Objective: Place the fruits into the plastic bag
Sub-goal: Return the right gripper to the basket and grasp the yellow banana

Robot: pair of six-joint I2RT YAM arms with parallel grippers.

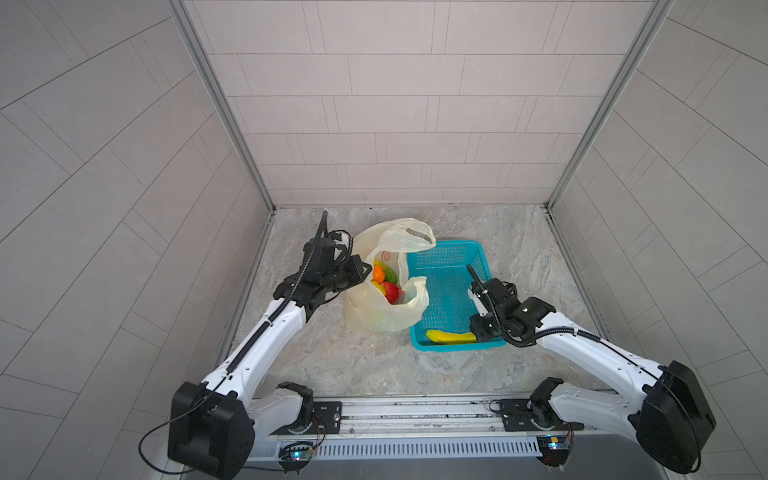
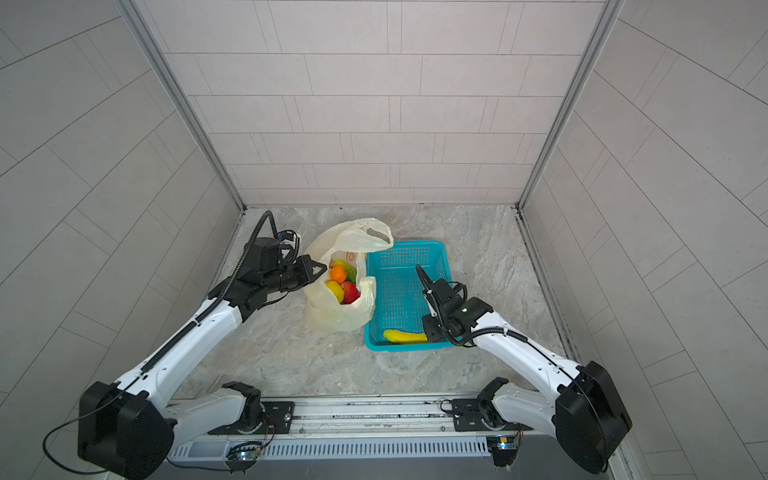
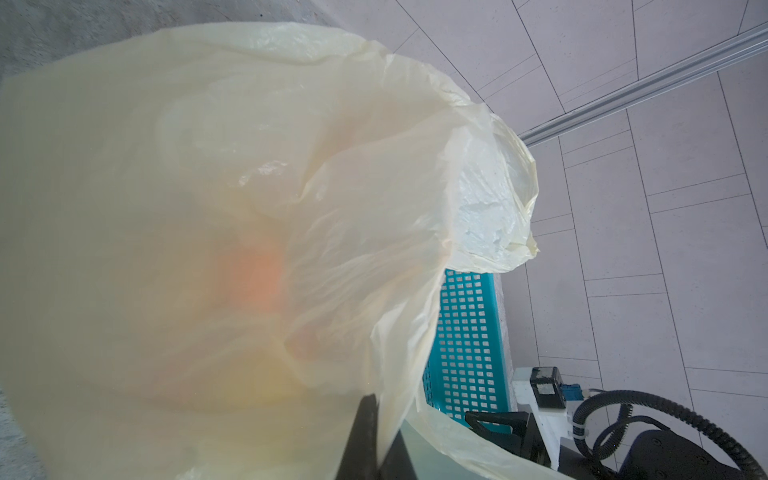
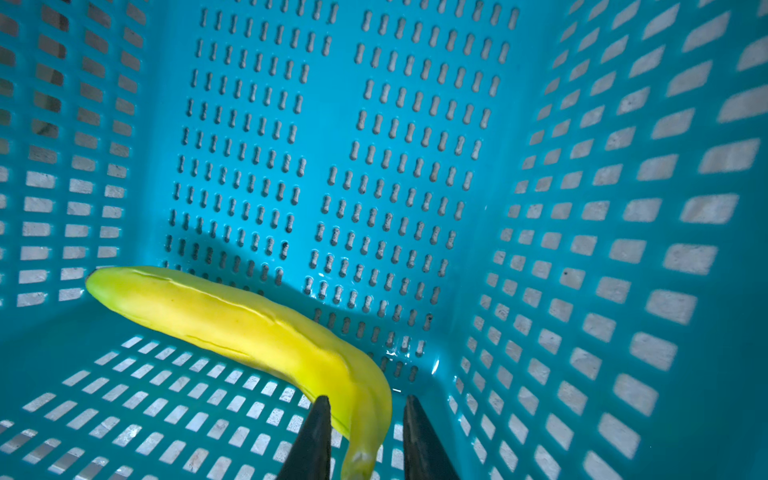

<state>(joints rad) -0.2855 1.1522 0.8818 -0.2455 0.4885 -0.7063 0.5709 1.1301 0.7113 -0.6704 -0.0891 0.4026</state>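
The cream-yellow plastic bag (image 1: 382, 311) (image 2: 332, 316) stands open left of the basket. Inside it lie an orange tangerine (image 1: 378, 274), a red fruit (image 1: 390, 292), a yellow lemon (image 2: 335, 289) and a green fruit (image 2: 351, 274). My left gripper (image 1: 368, 269) (image 3: 380, 415) is shut on the bag's left rim and holds the mouth open. A yellow banana (image 1: 451, 336) (image 4: 249, 328) lies along the near wall inside the basket. My right gripper (image 1: 478, 332) (image 4: 365, 401) straddles the banana's stem end. Its jaws are narrowly apart, with a gap showing beside one finger.
The teal perforated basket (image 1: 446, 244) (image 2: 405, 245) (image 4: 623, 208) sits on the marble floor against the bag's right side and holds only the banana. Tiled walls close the cell on three sides. The arms' mounting rail (image 1: 415, 411) runs along the front.
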